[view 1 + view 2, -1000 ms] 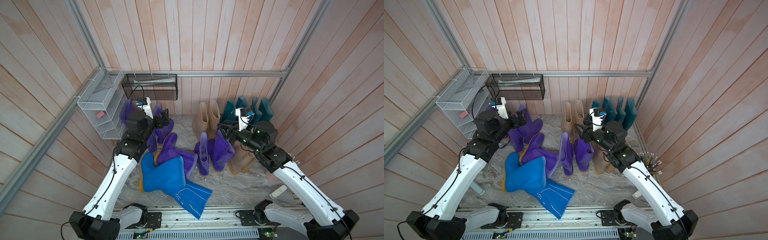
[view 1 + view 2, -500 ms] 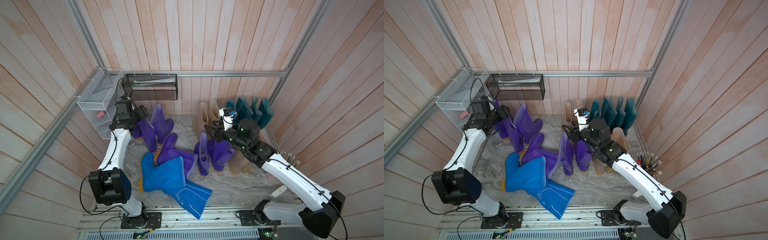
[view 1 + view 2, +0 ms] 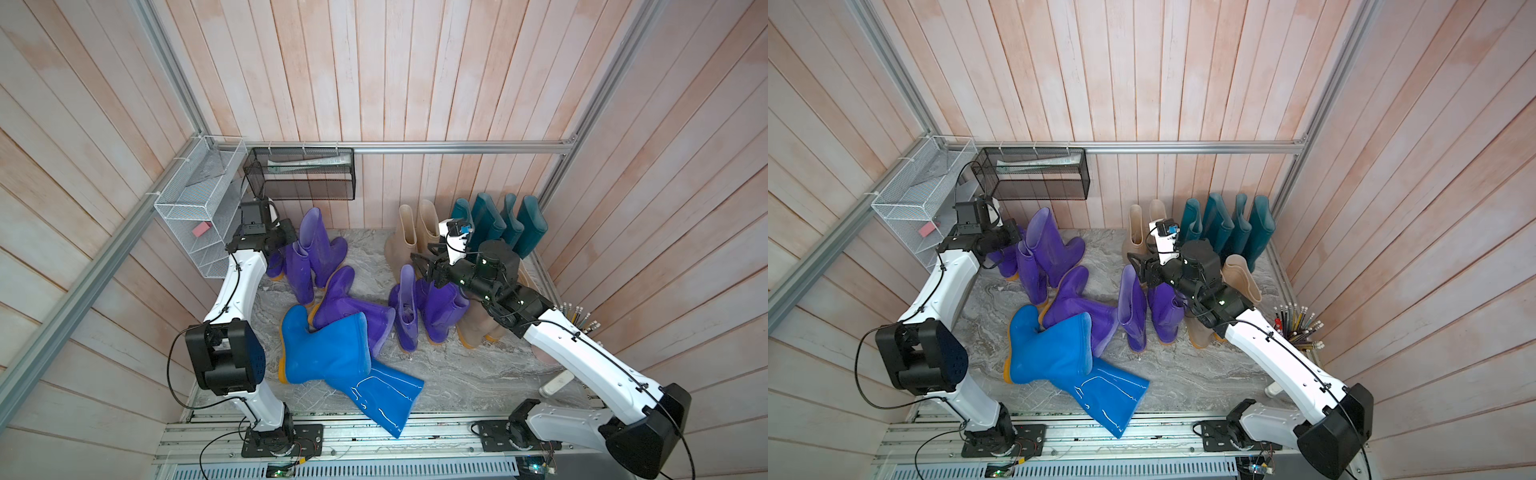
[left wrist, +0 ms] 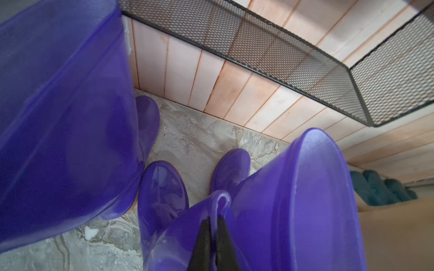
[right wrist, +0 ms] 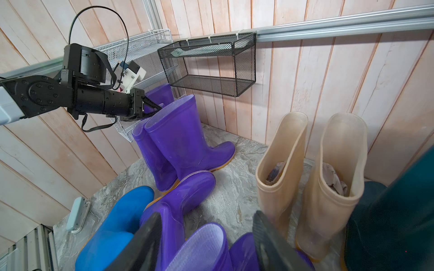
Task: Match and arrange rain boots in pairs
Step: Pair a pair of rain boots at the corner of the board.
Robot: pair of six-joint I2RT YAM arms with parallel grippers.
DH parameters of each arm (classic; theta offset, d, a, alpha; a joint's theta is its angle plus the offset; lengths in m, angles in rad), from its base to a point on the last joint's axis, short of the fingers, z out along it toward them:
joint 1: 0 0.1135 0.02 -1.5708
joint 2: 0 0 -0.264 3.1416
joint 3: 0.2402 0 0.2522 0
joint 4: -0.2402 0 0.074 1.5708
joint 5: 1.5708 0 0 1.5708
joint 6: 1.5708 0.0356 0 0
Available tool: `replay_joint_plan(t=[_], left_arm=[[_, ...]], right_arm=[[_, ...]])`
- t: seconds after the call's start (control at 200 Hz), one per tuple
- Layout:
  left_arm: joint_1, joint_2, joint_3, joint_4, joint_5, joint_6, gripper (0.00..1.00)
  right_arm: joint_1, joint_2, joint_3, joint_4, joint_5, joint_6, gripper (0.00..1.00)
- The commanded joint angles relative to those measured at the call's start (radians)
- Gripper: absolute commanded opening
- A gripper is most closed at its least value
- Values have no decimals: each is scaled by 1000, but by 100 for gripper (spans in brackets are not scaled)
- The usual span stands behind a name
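Note:
My left gripper [image 4: 212,219] is shut on the top rim of an upright purple rain boot [image 3: 300,272] at the back left, beside two more upright purple boots [image 3: 321,245]. My right gripper [image 5: 206,234] hangs open just above the tops of two upright purple boots [image 3: 408,318] in the middle, touching nothing. Another purple boot [image 3: 347,299] lies on its side, partly under two bright blue boots [image 3: 326,355] lying near the front. Two beige boots [image 3: 402,243] and several teal boots [image 3: 498,226] stand along the back wall. More beige boots [image 3: 473,330] are half hidden under the right arm.
A white wire basket [image 3: 195,208] hangs on the left wall and a black mesh basket [image 3: 307,178] on the back wall, right above the left gripper. A cup of pencils [image 3: 577,320] and a small white object [image 3: 557,382] sit at the right edge of the marble floor [image 3: 457,374].
The left gripper drew back toward the left wall, dropped to the purple boot's top and shut on its rim. The right gripper shifted left over the middle purple boots and opened a little wider.

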Motion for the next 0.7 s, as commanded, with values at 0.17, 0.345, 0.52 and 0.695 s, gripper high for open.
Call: replay_joint_plan(t=[0.17,0.345,0.52,0.695], left_arm=[[-37,41,85,89,66,227,0],[-26,54,71,178,28,275,0],[-12,96,64,242,-103,307,0],[4,139,84,297,-161,335,0]], right_arm=[[-13,-14,-11,22,-15,15,63],[-13,-6,10,-7,-15,12,63],[-14,-7,16,-25,-14,13,63],[-13,-7,14,-37,-9,20,62]])
